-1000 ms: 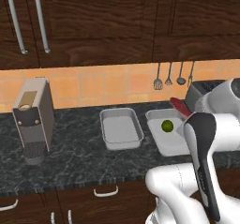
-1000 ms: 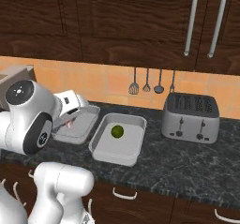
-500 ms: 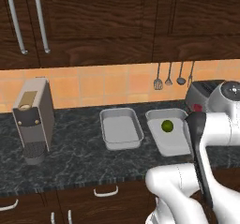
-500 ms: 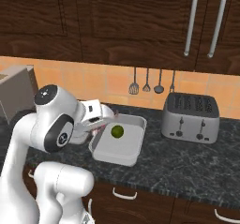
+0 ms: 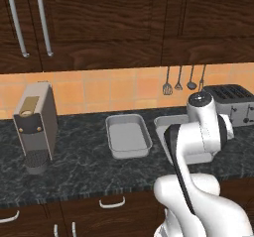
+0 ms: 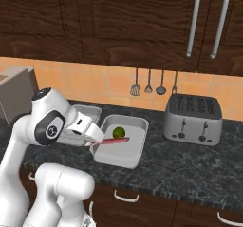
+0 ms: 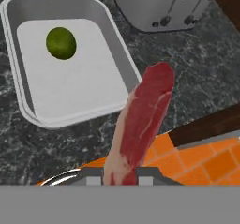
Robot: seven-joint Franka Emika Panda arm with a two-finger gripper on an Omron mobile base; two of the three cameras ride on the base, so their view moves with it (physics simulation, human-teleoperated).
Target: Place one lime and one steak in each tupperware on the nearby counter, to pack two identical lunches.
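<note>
My gripper (image 6: 96, 141) is shut on one end of a red-pink steak (image 6: 114, 140). The steak hangs level over the near left part of the right tupperware (image 6: 137, 143). A green lime (image 6: 118, 132) lies in that tray, just behind the steak. In the hand view the steak (image 7: 140, 120) sticks out from my gripper (image 7: 121, 174) beside the tupperware (image 7: 123, 61), with the lime (image 7: 61, 43) at its far end. The left tupperware (image 5: 128, 136) stands empty on the counter (image 5: 79, 161). My arm hides most of the right tupperware (image 5: 166, 123) in the left base view.
A silver toaster (image 6: 192, 119) stands right of the trays, close to the right tray in the hand view (image 7: 159, 5). A coffee machine (image 5: 34, 124) stands at the counter's left. Utensils (image 6: 148, 82) hang on the orange tiled wall behind.
The arm has swung to the right with the steak, from over the left tupperware to over the right one. The lime and both trays have stayed put.
</note>
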